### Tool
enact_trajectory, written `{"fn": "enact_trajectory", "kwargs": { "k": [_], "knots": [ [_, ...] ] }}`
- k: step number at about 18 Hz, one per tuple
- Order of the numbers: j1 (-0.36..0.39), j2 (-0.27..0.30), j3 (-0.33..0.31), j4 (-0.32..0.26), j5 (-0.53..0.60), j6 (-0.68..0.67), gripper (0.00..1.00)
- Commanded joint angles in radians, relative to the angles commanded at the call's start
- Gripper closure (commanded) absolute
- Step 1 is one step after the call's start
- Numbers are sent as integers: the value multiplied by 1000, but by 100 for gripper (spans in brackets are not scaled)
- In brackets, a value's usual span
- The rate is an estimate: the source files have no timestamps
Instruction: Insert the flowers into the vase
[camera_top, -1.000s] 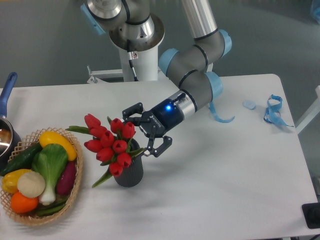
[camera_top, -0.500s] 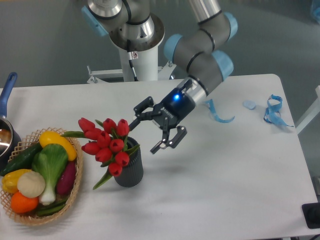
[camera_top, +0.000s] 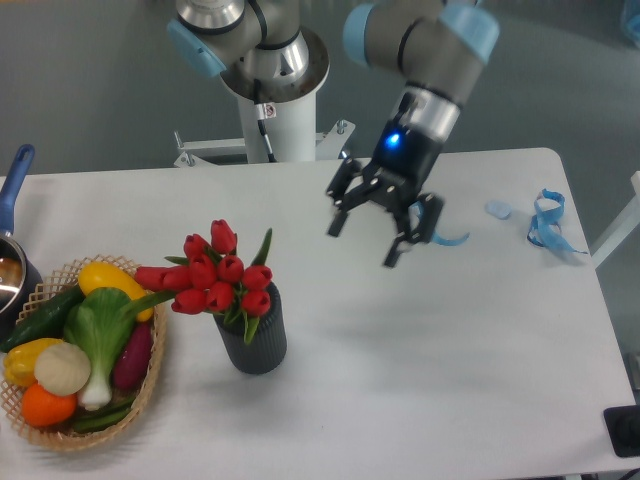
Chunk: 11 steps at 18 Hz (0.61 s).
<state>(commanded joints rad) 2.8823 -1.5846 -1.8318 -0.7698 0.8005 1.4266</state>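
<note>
The flowers (camera_top: 215, 275), a bunch of red tulip buds with green leaves, stand with their stems inside the vase (camera_top: 256, 338), a small dark grey ribbed cylinder at the table's front left of centre. The bunch leans to the left over the basket's rim. My gripper (camera_top: 367, 237) is open and empty. It hangs above the table well to the right of the flowers and farther back, apart from them, with its fingers pointing to the front, slanting down.
A wicker basket (camera_top: 150, 375) of toy vegetables sits at the front left, close beside the vase. A dark pot with a blue handle (camera_top: 14, 180) is at the left edge. Blue ribbon pieces (camera_top: 545, 220) lie at the back right.
My gripper has let go of the bunch and moved up and to the right, away from the vase. The flowers stand more upright in the vase.
</note>
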Motion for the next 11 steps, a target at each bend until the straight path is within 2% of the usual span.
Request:
{"fn": "enact_trajectory", "kwargs": {
  "k": [3,6,8,11],
  "knots": [
    [5,6,74,-75,116,11,0],
    [5,17,109,-144,250,138,0],
    [6,31,118,-216,302,251,0],
    [14,48,111,-256,348,359,0]
  ]
}}
